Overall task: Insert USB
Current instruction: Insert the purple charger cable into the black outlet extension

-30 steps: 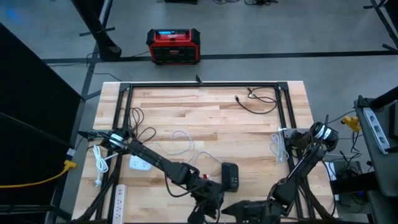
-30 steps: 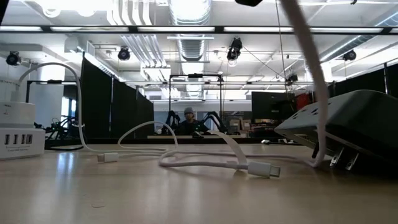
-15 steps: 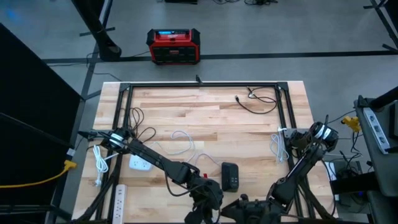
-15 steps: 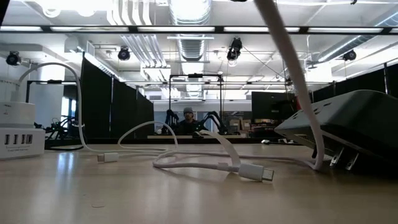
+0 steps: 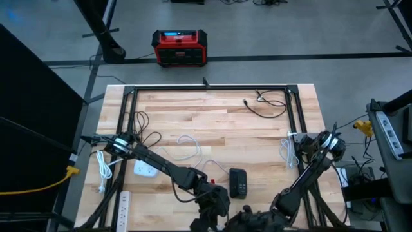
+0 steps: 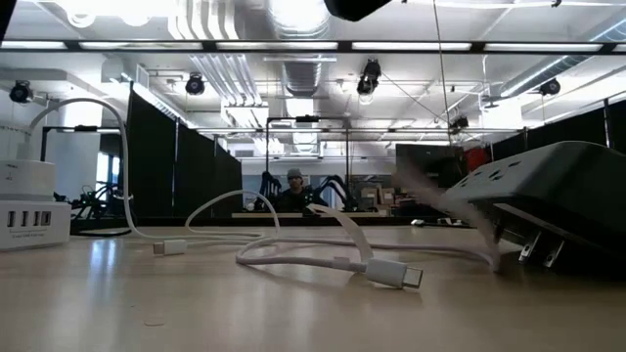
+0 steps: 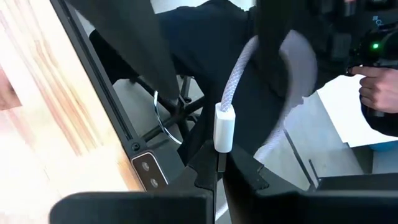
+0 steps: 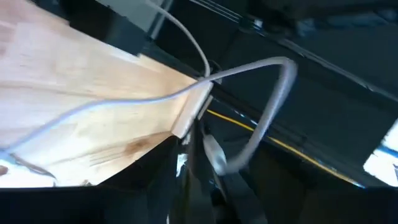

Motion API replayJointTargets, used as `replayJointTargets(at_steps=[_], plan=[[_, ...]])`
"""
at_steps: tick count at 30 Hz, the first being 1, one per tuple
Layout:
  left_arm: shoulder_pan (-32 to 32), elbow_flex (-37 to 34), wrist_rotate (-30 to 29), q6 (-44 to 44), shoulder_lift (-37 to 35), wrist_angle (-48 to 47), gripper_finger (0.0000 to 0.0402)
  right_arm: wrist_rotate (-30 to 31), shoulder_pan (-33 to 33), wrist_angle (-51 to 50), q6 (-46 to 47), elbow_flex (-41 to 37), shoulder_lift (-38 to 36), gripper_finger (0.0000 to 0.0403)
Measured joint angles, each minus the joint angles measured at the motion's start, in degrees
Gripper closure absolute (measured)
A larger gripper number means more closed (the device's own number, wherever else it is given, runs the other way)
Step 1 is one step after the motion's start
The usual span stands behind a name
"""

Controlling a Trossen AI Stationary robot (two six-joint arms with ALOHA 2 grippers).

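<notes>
left gripper [image 7: 217,168], at the table's near edge, has its jaws pinched on the white usb plug [image 7: 224,127] of a braided cable, right gripper's [image 5: 248,218] spread i cannot tell; hand-over slip could drop plug short of black power strip [image 5: 238,182].

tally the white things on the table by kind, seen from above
white cables: 3 that can be told apart
white charger: 1
white power strip: 1
total: 5
</notes>
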Motion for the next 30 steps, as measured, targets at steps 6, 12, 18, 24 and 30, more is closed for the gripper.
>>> replayJointTargets(at_steps=[6, 12, 18, 24, 30], plan=[[0.0, 0.0, 0.0, -0.2, 0.0, 0.1, 0.0401, 5.7, -0.5, -1.3, -3.0, 4.4, 4.5, 0.0239], [0.0, 0.0, 0.2, -0.2, 0.0, 0.0, 0.0401, 8.0, -0.9, -1.2, -3.3, 5.7, 4.7, 0.0268], [0.0, 0.0, 0.5, -0.2, -0.2, 0.1, 0.0401, 8.6, -1.0, -1.7, -3.9, 5.7, 4.0, 0.0289], [0.0, 0.0, 0.5, -0.2, -0.2, -0.4, 0.0401, 8.7, -0.8, -5.7, -3.9, 5.7, 3.7, 0.0308], [0.1, 0.0, 0.5, -0.2, -0.2, -0.4, 0.0401, 8.5, -0.3, -5.7, -3.9, 5.7, 3.7, 0.0320]])
